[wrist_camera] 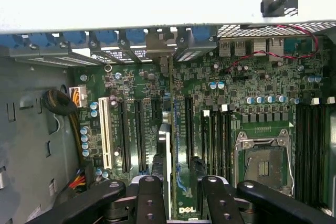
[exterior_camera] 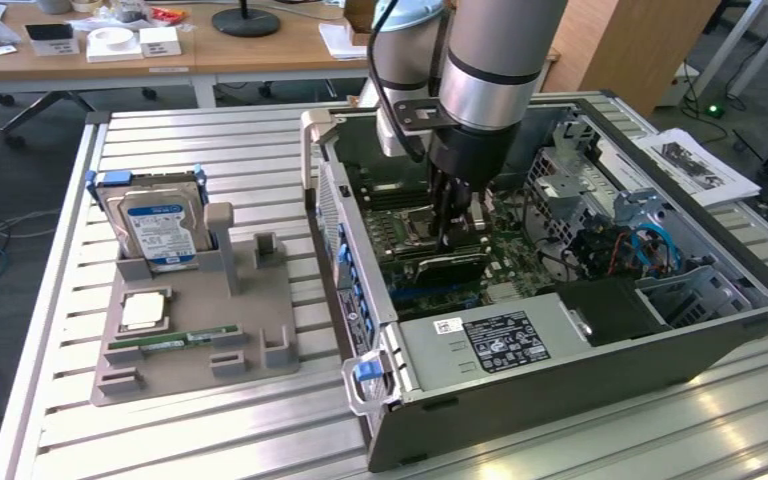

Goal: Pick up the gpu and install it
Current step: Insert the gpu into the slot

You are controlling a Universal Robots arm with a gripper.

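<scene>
One tool [wrist_camera: 176, 192] straddles gpu [wrist_camera: 167, 145] edge-on — exterior: inside case [exterior_camera: 704, 340].

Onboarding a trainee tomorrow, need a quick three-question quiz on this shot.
1. True or false: the gripper is outside the computer case.
2. What do the gripper's open fingers straddle? A processor, B graphics card, C memory stick.
3. Fill in: on the tray, the hard drive stands ___.
Key: 1 false; 2 B; 3 upright.
</scene>
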